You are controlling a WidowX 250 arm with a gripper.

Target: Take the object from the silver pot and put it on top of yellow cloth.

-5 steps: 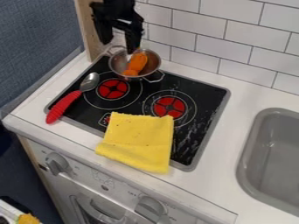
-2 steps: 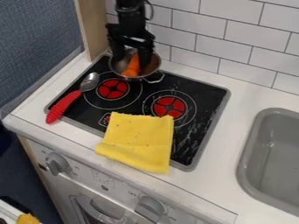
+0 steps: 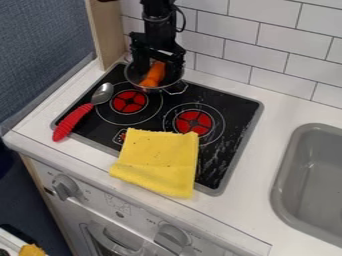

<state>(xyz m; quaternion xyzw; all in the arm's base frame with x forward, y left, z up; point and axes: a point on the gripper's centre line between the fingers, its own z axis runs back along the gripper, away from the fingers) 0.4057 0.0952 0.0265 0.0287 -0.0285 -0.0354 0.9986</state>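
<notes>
While the open gripper [image 3: 157,71] hung at the far-left pot [image 3: 172,80], its 2 fingers astride the orange thing [image 3: 155,74] inside, the grasp called for a low, centred squeeze, then a straight lift before crossing to the nearer cloth [image 3: 158,162].

Lit softly and quite evenly. Looks bright on the white tiles [image 3: 267,45] at one o'clock, but dim over the dark blue area [image 3: 30,187] at eight. Glints slightly on the spoon [image 3: 103,93] at ten; darkens inside the pot [image 3: 155,89] near twelve.
</notes>
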